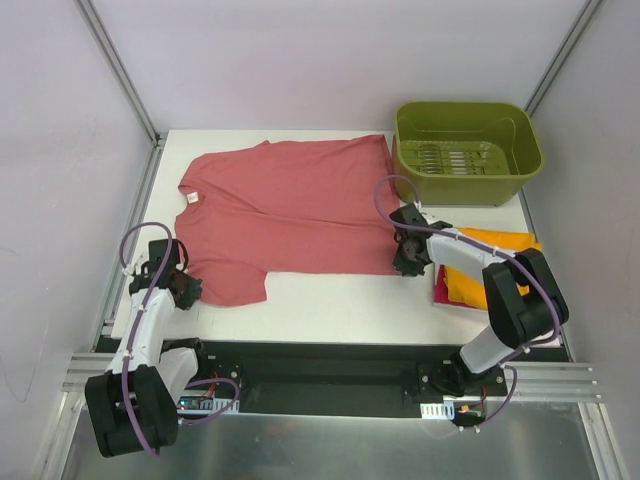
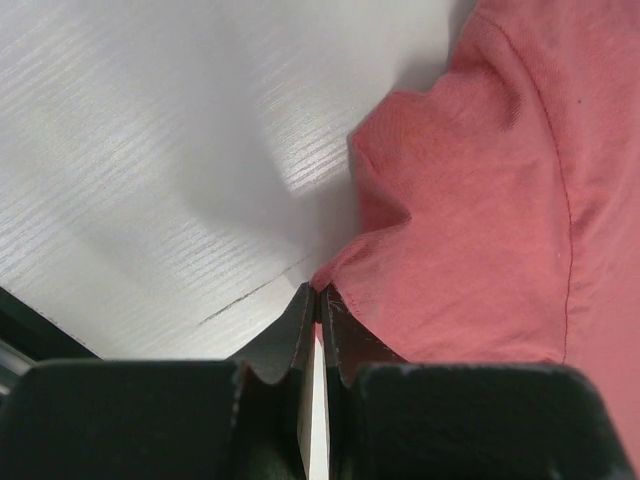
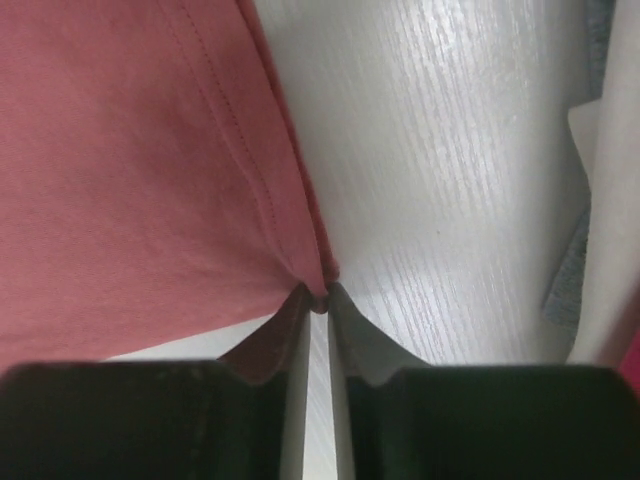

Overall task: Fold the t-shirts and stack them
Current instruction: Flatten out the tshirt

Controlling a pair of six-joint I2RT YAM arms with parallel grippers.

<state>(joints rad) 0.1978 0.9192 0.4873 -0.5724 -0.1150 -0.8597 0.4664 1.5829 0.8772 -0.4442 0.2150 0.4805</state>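
Toward the far edge of the table (image 1: 350, 310): the salmon t-shirt (image 1: 285, 205) lies spread flat, collar to the left, with one arm at each of its near corners.
Left gripper (image 1: 185, 288): its fingers (image 2: 300, 320) are pressed together on a thin lip of cloth at the near left corner (the sleeve, by the look of it). The cloth puckers up just beyond the tips.
Right gripper (image 1: 408, 262): jaws all but together, with only the very point of the hem corner caught between them.
Slip risk: both pinches take so little cloth that the first pull of a fold could draw a corner out. That side would drop and the fold would go skew.
Uneven lift: if one arm travels ahead of the other, the near edge will twist and meet the far edge crookedly.
Neighbours: the orange t-shirt (image 1: 500, 240) and the magenta t-shirt (image 1: 440, 290) lie folded under the right forearm, and a wide swing could drag them.
Green tub (image 1: 520, 165): it stands just beside the shirt's far right corner, where its rim could catch carried cloth.
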